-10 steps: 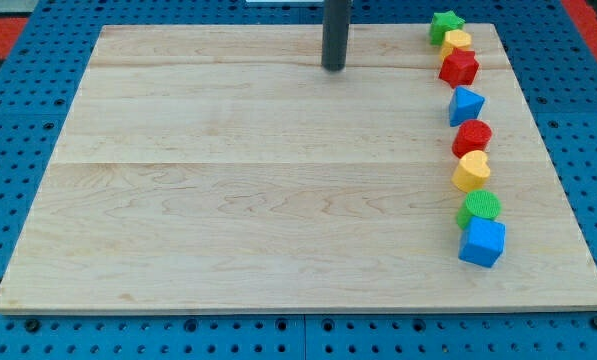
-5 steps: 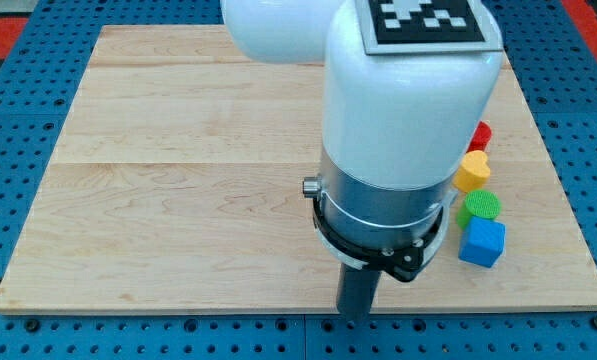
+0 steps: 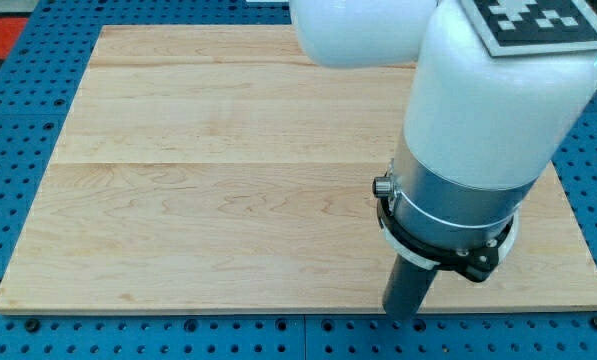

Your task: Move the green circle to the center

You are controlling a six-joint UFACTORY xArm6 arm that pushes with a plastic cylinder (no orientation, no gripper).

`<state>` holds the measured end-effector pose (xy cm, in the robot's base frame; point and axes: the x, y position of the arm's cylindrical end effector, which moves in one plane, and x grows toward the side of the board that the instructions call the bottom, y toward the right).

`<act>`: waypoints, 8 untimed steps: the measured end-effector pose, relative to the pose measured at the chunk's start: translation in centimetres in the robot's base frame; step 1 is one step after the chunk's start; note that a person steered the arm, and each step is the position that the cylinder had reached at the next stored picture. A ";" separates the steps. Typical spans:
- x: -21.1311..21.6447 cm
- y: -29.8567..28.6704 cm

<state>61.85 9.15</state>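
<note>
Now my tip (image 3: 405, 312) sits at the near edge of the pale wooden board (image 3: 208, 170), having slid right over the last half second, and the white arm housing (image 3: 478, 110) hides every block, the green circle included. With no jaws, pushing must probably start from the circle's right.

My tip (image 3: 402, 314) sits at the board's (image 3: 198, 170) bottom edge (arm hides all blocks).

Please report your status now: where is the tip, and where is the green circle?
My tip at board's bottom edge, right of middle. No block in view. Arm covers the view's right side.
</note>
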 end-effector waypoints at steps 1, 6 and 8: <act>0.0 0.6; -2.5 12.3; -8.9 12.8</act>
<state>52.98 21.95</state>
